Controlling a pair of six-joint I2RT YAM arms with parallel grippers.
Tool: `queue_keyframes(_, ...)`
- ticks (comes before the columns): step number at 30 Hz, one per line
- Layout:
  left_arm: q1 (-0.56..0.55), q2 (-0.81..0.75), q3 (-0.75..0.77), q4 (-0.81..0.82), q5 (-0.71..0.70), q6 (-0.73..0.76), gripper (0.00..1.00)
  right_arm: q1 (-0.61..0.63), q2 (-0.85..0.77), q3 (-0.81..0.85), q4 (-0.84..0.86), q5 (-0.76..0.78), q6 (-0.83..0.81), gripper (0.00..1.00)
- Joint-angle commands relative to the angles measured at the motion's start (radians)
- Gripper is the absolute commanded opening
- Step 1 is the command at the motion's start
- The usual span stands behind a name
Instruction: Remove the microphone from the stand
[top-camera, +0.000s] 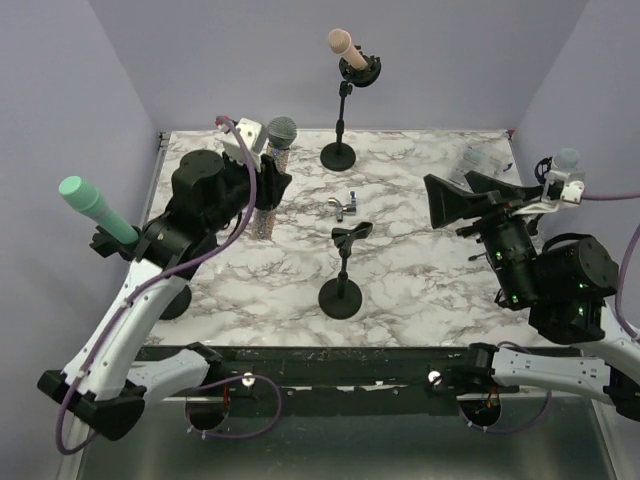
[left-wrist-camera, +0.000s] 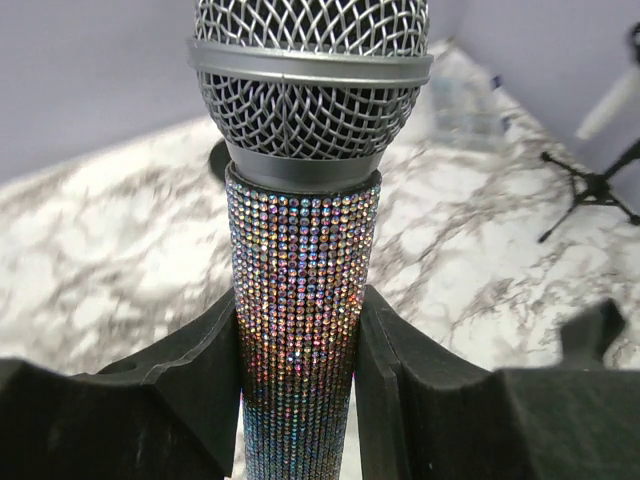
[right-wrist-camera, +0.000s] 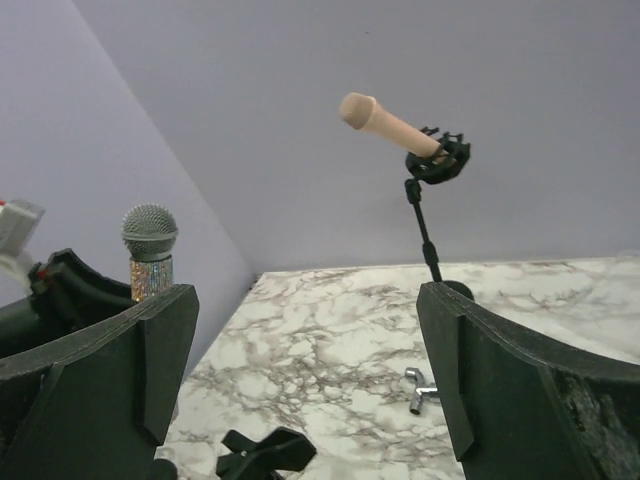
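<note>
The left tool (top-camera: 266, 188) is clamped on the rhinestone microphone (left-wrist-camera: 300, 250), upright and well apart from the empty stand (top-camera: 342, 268). The right tool (top-camera: 465, 195) gapes open. Removal looks done; next likely needs a gentle set-down on the table (top-camera: 430, 280).

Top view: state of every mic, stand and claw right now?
glitter microphone: upright, gripped, off any stand
left claw: shut on the glitter microphone's handle
right claw: open, empty
near stand: upright, clip empty
pink microphone: tilted, seated in the far stand's clip
far stand: upright, loaded
green microphone: tilted, clipped at the table's left edge
metal fitting: lying loose on the table
</note>
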Motion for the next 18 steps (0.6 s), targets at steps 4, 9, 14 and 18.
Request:
queue_keyframes(4,0.185,0.341,0.194,-0.211,-0.017,-0.205,0.0,0.0,-0.104,-0.167,0.057,0.156,-0.04,1.0)
queue_keyframes(9,0.252,0.657,0.455,-0.337,-0.006,-0.242,0.0,0.0,-0.135,-0.211,0.078,0.148,-0.04,1.0)
queue_keyframes(14,0.306,0.969,0.722,-0.438,0.014,-0.239,0.0,0.0,-0.171,-0.237,0.093,0.148,-0.051,1.0)
queue_keyframes(18,0.349,1.195,1.004,-0.518,0.095,-0.22,0.0,0.0,-0.207,-0.27,0.137,0.166,-0.057,1.0)
